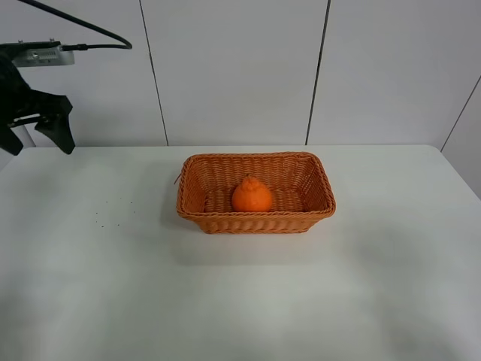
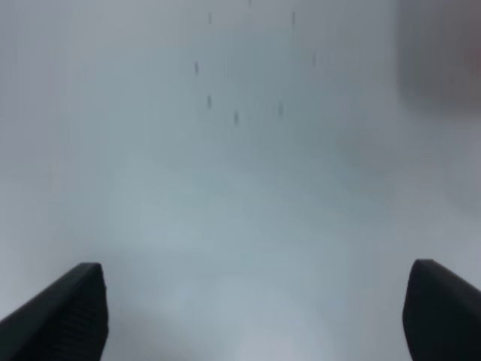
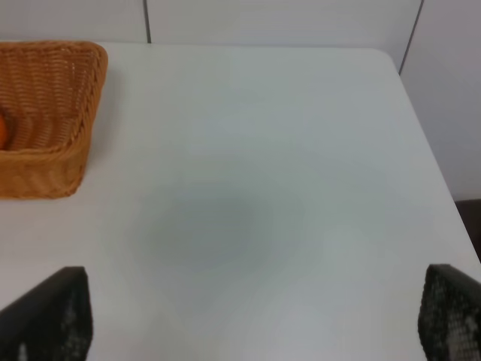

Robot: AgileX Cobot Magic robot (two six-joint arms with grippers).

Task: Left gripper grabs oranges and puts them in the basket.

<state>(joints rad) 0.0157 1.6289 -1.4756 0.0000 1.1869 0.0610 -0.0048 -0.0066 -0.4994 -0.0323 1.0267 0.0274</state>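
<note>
Far left in the high view: left gripper (image 1: 34, 134) raised off the counter (image 1: 90, 301), up near the wall panels (image 1: 233, 68), black cable (image 1: 83, 26) trailing from the top of the arm. Jaws spread wide, nothing between them; same in the left wrist view, where both fingertips (image 2: 64, 316) sit at opposite edges over bare, blurred counter (image 2: 240, 226) with a few small dark specks (image 2: 235, 116). Same specks faint on the white surface just left of the basket in the high view (image 1: 105, 214)

Middle: basket (image 1: 255, 223) standing flat on the counter, well apart from the left gripper. Orange (image 1: 252, 195) inside, resting on the basket floor about centre, knobby top pointing up, not touching the rim

Right of the basket: plain white counter out to its rounded far corner. Right wrist view: right gripper (image 3: 248, 323) hovering over the counter (image 3: 263, 188), jaws wide apart and holding nothing, one finger (image 3: 52, 316) at each side of the picture. Basket (image 3: 64, 113) at one edge of that view, well clear of the jaws, with only a sliver of the orange (image 3: 2, 134) showing inside it. Right gripper itself out of sight in the high view
</note>
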